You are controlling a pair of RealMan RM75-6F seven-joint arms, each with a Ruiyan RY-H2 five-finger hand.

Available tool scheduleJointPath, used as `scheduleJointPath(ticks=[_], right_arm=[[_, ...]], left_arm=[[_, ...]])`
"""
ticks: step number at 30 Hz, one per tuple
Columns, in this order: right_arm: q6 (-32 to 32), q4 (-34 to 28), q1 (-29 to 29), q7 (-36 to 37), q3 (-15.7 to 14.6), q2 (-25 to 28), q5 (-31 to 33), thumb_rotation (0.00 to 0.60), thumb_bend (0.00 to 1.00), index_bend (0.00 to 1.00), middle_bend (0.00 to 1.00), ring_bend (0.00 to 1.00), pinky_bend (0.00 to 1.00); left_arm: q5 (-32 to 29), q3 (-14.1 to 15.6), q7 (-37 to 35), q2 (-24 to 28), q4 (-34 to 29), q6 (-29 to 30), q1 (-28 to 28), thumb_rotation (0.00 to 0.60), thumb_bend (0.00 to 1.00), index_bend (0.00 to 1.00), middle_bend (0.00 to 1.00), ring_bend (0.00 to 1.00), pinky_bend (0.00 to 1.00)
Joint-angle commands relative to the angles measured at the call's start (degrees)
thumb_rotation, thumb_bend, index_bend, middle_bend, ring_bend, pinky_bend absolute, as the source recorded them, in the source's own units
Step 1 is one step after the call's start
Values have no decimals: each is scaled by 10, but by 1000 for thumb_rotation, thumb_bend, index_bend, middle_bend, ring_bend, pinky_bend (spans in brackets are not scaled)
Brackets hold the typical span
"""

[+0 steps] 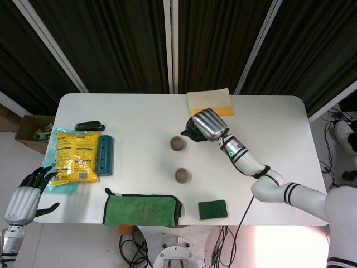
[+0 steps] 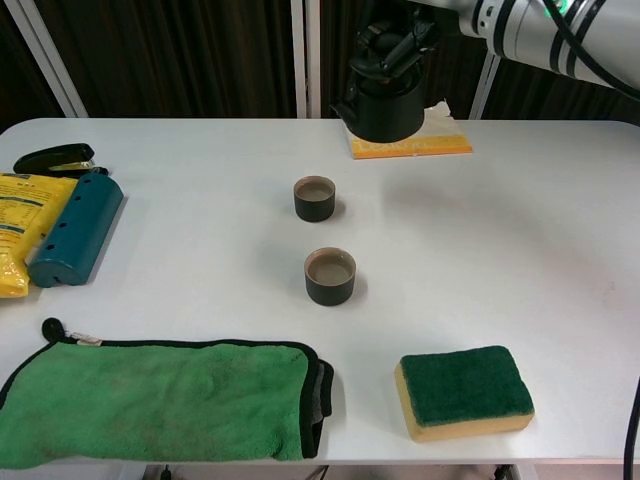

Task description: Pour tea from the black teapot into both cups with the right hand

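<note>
Holding the squat black teapot (image 2: 385, 100) in our right hand's fingers (image 1: 209, 124), we see the far dark round cup (image 2: 314, 198) just below-left; left hand (image 1: 25, 195) idle, released.

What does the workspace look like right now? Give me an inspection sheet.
Surface: white table, no spills seen.
Job's things: black teapot lifted above the table; far dark cup and near dark cup upright, apart.
Clutter: green cloth, green-topped sponge, yellow snack bag, teal cylinder, black stapler, yellow-orange paper packet.
Hands: right hand grips the teapot; left hand off the table edge, holding nothing.
Cables: black cables under the table.
Surroundings: dark curtains, cardboard box.
</note>
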Motion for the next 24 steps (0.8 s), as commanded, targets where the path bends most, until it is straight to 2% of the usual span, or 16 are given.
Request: scheduleJointPath(ticks=[1, 8, 17, 24], right_arm=[[24, -27, -37, 39, -15, 24, -4, 600, 477, 1000, 1000, 1000, 769], [56, -35, -104, 103, -52, 43, -11, 600, 477, 1000, 1000, 1000, 769], [87, 19, -164, 155, -100, 29, -49, 600, 477, 1000, 1000, 1000, 769], [112, 76, -193, 197, -121, -9, -77, 600, 477, 1000, 1000, 1000, 769]], left_arm=[[1, 0, 3, 0, -3, -1, -1, 600, 70, 208, 107, 89, 218], [3, 3, 6, -1, -5, -4, -2, 600, 70, 208, 106, 89, 218], [4, 5, 9, -3, -4, -6, -2, 600, 70, 208, 107, 89, 218], [-1, 4, 14, 0, -11, -15, -6, 600, 71, 208, 107, 89, 218]])
